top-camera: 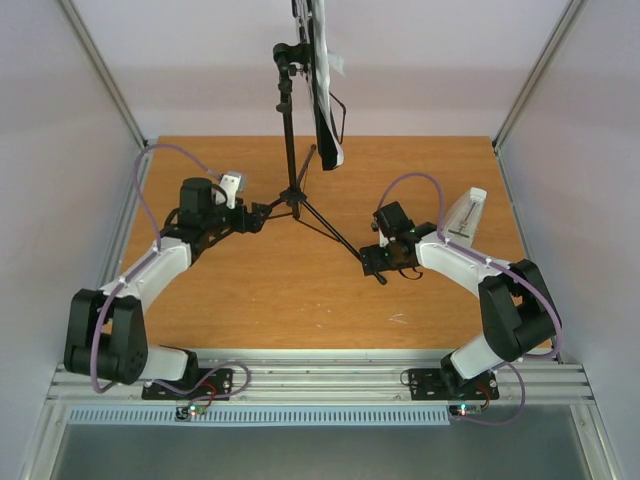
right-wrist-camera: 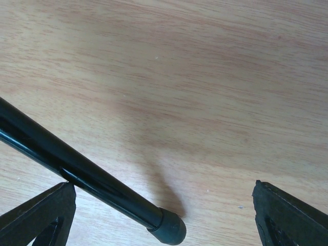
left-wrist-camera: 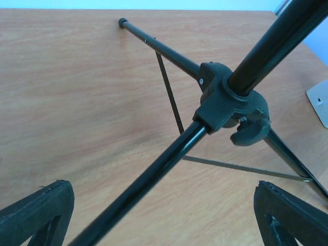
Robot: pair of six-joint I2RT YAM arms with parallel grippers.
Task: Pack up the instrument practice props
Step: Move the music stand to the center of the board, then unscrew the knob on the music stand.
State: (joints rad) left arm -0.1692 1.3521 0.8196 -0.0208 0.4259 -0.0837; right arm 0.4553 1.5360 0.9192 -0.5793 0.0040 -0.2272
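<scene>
Music stand (top-camera: pixel 291 150) upright on the table (top-camera: pixel 250 300), sheet-music pages (top-camera: pixel 326 100) on its desk. We see the left gripper (left-wrist-camera: pixel 164 215) wide open astride its left leg, the right gripper (right-wrist-camera: pixel 164 212) wide open around its right foot. Metronome (top-camera: pixel 462 215) sits right of the stand.

- Table (top-camera: pixel 250 300): wood-grain top, orange-brown, rect.; pale walls on 3 sides.
- Music stand (top-camera: pixel 290 130): black, upright, stands on the table approx. centre-rear on 3 splayed legs; thin braces btw legs & pole.
- Its near-right leg ends in a black rubber foot (right-wrist-camera: pixel 168 230) touching the wood, w/ a soft shadow beside it.
- Metronome (top-camera: pixel 462 216): small, pale, wedge-shaped, sits on the table at the right side, well apart from the stand's legs.
</scene>
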